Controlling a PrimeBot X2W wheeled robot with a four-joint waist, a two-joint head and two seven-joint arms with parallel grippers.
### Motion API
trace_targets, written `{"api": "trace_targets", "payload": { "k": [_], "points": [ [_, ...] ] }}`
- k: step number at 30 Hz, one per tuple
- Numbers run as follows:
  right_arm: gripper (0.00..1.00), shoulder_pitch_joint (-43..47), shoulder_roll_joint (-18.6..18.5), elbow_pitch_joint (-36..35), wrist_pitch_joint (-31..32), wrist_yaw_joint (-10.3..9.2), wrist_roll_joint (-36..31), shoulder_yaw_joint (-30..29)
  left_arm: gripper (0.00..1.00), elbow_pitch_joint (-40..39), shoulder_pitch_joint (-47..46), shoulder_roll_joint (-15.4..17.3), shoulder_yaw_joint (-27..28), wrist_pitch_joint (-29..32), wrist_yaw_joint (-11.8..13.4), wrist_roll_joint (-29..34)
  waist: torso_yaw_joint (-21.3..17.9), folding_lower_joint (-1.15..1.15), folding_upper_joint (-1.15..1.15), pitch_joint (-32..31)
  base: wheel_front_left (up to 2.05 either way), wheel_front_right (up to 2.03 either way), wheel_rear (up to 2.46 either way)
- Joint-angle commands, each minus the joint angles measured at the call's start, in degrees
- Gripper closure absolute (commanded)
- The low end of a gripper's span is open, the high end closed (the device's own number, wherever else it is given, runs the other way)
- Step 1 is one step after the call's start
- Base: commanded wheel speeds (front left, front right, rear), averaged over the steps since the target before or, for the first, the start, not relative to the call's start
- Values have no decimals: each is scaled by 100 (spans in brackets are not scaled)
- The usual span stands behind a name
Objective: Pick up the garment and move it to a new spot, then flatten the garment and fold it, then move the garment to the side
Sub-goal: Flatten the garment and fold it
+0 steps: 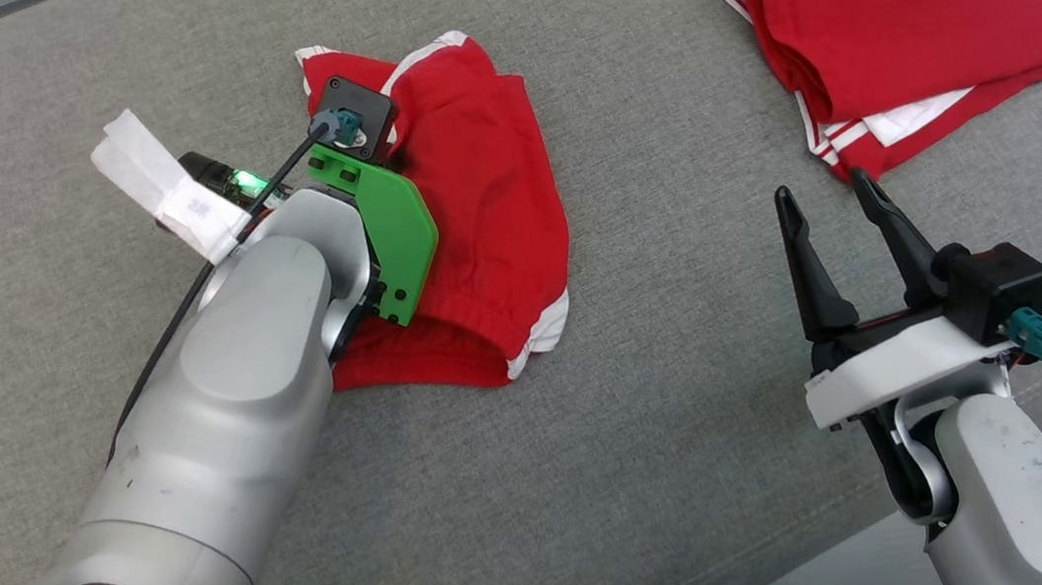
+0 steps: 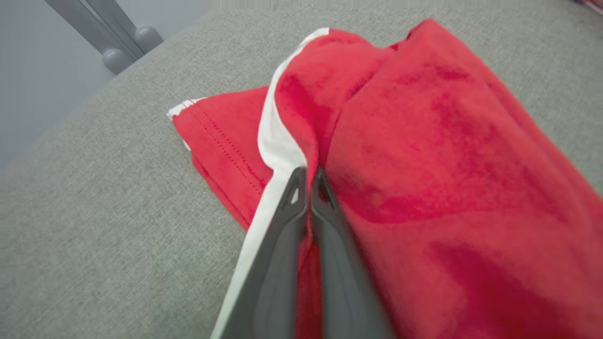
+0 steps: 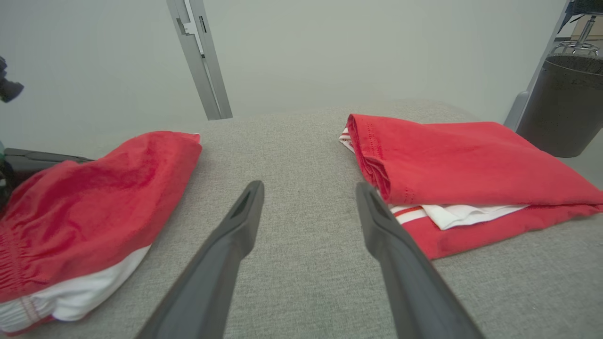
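The left claw (image 2: 308, 172) is closed, both fingers pinching a raised fold of the crumpled red garment (image 1: 481, 208) beside its white trim (image 2: 275, 141). This garment lies on the grey surface (image 1: 658, 435), well to the left of the folded red garment (image 1: 895, 18). The right claw (image 1: 822, 191) hovers wide open and empty, just in front of that folded garment.

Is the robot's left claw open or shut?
Shut. The left gripper pinches a fold of the red garment, fingers pressed together.
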Motion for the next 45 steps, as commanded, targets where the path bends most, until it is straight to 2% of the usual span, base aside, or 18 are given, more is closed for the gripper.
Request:
{"api": "trace_targets", "payload": {
  "k": [1, 7, 13, 17, 25, 28, 35, 36, 37, 38, 45],
  "points": [
    [0, 22, -7, 17, -42, -5, 12, -13, 100, 8, -59, -4, -33, -121, -14, -33, 51, 0, 0, -97, 0, 0, 0],
    [0, 140, -8, 46, -41, -6, -26, -35, 100, 40, -256, 26, -268, -795, -13, 151, 154, 0, 0, -398, 0, 0, 0],
    [0, 321, -10, 94, -41, -5, -130, -167, 100, -11, -427, 12, -723, -1484, 10, 620, 277, 0, 0, -793, 0, 0, 0],
    [0, 525, -8, 117, -42, -6, -229, -341, 100, -319, -4, -83, -1186, -1796, -9, 725, 400, 0, 0, -1079, 0, 0, 0],
    [0, 875, -8, 56, 16, -6, -358, -602, 100, -1555, 1195, -97, -2334, -1830, -11, 262, 572, 0, 0, -1350, 0, 0, 0],
    [0, 939, -8, 3, 48, -5, -349, -635, 100, -1731, 1540, -98, -2436, -1749, -1, 123, 597, 0, 0, -1329, 0, 0, 0],
    [0, 842, -9, -35, 75, -5, -263, -542, 100, -1719, 1978, -100, -2454, -1769, 247, -202, 605, 0, 0, -1226, 0, 0, 0],
    [0, 832, -9, -29, 74, -5, -256, -535, 76, -1722, 2000, -101, -2442, -1807, 285, -248, 609, 0, 0, -1224, 0, 0, 0],
    [0, 820, -8, -19, 73, -5, -250, -522, 20, -1727, 2022, -101, -2428, -1845, 328, -306, 614, 0, 0, -1223, 0, 0, 0],
    [0, 812, -8, -9, 71, -5, -243, -519, 0, -1735, 2040, -101, -2419, -1885, 359, -362, 621, 0, 0, -1224, 0, 0, 0],
    [0, 849, -8, 67, 51, -6, -287, -595, 0, -2077, 2192, -102, -2278, -2156, 567, -757, 768, 0, 0, -1360, 0, 0, 0]
  ]
}}
